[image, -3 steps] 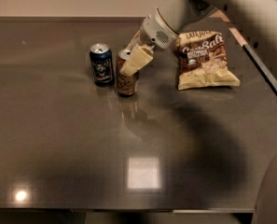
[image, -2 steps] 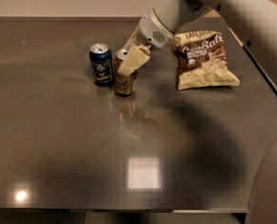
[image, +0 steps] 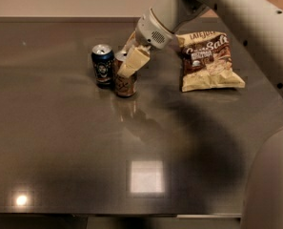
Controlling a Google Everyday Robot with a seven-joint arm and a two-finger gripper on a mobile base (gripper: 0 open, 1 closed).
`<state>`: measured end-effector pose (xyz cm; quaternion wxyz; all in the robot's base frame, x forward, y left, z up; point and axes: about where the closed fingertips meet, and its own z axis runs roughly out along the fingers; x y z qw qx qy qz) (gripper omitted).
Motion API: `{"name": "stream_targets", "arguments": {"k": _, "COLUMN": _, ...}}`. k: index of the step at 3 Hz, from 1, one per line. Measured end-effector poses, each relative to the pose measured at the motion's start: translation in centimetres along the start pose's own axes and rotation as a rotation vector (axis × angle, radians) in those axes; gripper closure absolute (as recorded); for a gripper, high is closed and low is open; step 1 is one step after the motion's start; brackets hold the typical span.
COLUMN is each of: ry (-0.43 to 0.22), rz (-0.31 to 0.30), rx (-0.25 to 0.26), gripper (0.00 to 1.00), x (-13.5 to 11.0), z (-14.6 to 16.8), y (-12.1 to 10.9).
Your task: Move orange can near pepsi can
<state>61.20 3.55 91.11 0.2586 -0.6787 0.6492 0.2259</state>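
Orange-brown metallic drink can (image: 125, 84) is sitting upright in the camera view, on or barely above the dark glossy table (image: 60, 142), just beside the dark blue pepsi can (image: 103, 66). The cream two-finger gripper (image: 130, 63) is opening around its top, releasing it. A brown-and-cream snack bag (image: 208, 61) is lying well apart.

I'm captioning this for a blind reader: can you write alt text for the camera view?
A robot claw opens around the top of an orange can standing on a dark table, close beside a pepsi can to its left in the image. A chip bag lies farther right.
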Motion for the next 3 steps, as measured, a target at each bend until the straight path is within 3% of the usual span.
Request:
{"name": "stream_targets", "arguments": {"k": 1, "ry": 0.007, "rz": -0.011, "rx": -0.011, "gripper": 0.14, "x": 0.01, "z": 0.05, "y": -0.09}}
{"name": "stream_targets", "arguments": {"k": 2, "ry": 0.007, "rz": -0.016, "rx": -0.018, "gripper": 0.00, "x": 0.10, "z": 0.11, "y": -0.13}}
{"name": "stream_targets", "arguments": {"k": 3, "ry": 0.007, "rz": -0.017, "rx": -0.018, "gripper": 0.00, "x": 0.10, "z": 0.12, "y": -0.13}}
